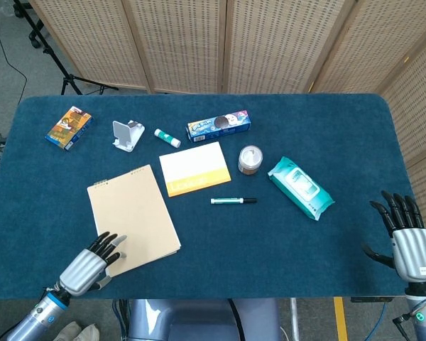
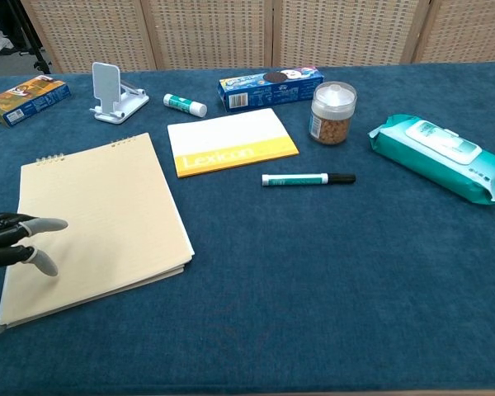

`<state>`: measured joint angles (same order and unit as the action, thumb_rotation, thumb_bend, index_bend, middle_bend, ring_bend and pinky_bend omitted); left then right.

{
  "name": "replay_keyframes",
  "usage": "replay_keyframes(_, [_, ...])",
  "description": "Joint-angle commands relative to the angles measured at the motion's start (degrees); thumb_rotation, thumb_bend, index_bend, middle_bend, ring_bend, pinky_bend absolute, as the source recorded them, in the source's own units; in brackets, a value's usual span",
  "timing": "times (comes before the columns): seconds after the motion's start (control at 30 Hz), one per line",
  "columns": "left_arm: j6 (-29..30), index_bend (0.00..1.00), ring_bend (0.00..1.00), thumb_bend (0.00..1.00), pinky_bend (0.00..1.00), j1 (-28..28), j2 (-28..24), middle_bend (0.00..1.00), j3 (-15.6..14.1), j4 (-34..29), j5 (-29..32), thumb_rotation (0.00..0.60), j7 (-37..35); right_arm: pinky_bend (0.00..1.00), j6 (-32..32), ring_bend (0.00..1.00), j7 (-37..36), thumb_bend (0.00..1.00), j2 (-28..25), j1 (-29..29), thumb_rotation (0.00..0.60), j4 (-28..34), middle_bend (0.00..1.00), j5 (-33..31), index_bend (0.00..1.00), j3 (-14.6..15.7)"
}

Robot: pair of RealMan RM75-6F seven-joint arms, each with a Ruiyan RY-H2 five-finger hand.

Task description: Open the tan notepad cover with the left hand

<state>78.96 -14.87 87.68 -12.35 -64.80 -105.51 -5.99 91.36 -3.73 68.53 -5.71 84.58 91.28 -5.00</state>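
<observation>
Two hands in view. Left hand low at near-left table edge, fingers slightly apart, tips resting on near-left corner of tan notepad; nothing grasped. Notepad extends away from fingertips, cover flat and closed, spiral binding at far edge. Right hand well apart at right edge, fingers spread, holding nothing.
</observation>
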Motion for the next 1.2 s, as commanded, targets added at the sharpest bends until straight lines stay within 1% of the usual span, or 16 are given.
replay_keyframes(0.03, [0.22, 0.33, 0.00, 0.31, 0.00, 0.07, 0.02, 0.00, -0.05, 0.17, 0.05, 0.600, -0.04, 0.00, 0.02, 0.00, -0.02, 0.00, 0.00, 0.01, 0.600, 0.00, 0.07, 0.03, 0.17, 0.03])
replay_keyframes(0.1, [0.30, 0.35, 0.00, 0.33, 0.00, 0.09, 0.13, 0.00, -0.15, 0.32, 0.03, 0.600, -0.05, 0.00, 0.02, 0.00, -0.09, 0.00, -0.02, 0.02, 0.600, 0.01, 0.07, 0.05, 0.17, 0.04])
replay_keyframes(0.2, [0.46, 0.43, 0.00, 0.36, 0.00, 0.12, 0.38, 0.00, -0.20, 0.63, 0.00, 0.600, 0.00, 0.00, 0.05, 0.00, -0.32, 0.00, -0.12, 0.04, 0.600, 0.08, 0.07, 0.02, 0.17, 0.02])
replay_keyframes(0.27, [0.70, 0.51, 0.00, 0.39, 0.00, 0.17, 0.57, 0.00, -0.17, 0.85, 0.01, 0.600, -0.11, 0.00, 0.06, 0.00, -0.45, 0.00, -0.17, 0.04, 0.600, 0.07, 0.07, -0.03, 0.17, -0.02])
replay_keyframes(0.37, [0.94, 0.61, 0.00, 0.43, 0.00, 0.24, 0.72, 0.00, -0.11, 1.01, 0.22, 0.600, -0.58, 0.00, 0.04, 0.00, -0.59, 0.00, -0.22, 0.06, 0.600, 0.05, 0.07, -0.07, 0.17, -0.02])
replay_keyframes(0.57, [0.99, 0.72, 0.00, 0.44, 0.00, 0.13, 0.88, 0.00, -0.10, 1.43, 0.53, 0.600, -1.59, 0.00, 0.01, 0.00, -0.85, 0.00, -0.32, 0.05, 0.600, 0.09, 0.07, -0.05, 0.17, -0.01])
replay_keyframes(0.83, [1.84, 0.75, 0.00, 0.44, 0.00, -0.28, 0.23, 0.00, -1.10, 1.06, -0.74, 0.600, -3.48, 0.00, 0.02, 0.00, -1.19, 0.00, -0.39, 0.04, 0.600, 0.08, 0.07, -0.02, 0.17, -0.01])
replay_keyframes(1.0, [5.21, 0.76, 0.00, 0.44, 0.00, -0.51, -1.58, 0.00, -3.02, 1.04, -3.82, 0.600, -7.30, 0.00, -0.18, 0.00, -1.26, 0.00, -0.36, -0.02, 0.600, 0.02, 0.07, -0.08, 0.17, 0.02])
replay_keyframes(1.2, [9.78, 0.76, 0.00, 0.44, 0.00, 0.42, -3.29, 0.00, -4.80, 2.95, -5.71, 0.600, -13.05, 0.00, -0.06, 0.00, -1.20, 0.00, -0.39, 0.04, 0.600, 0.17, 0.07, -0.12, 0.17, -0.02])
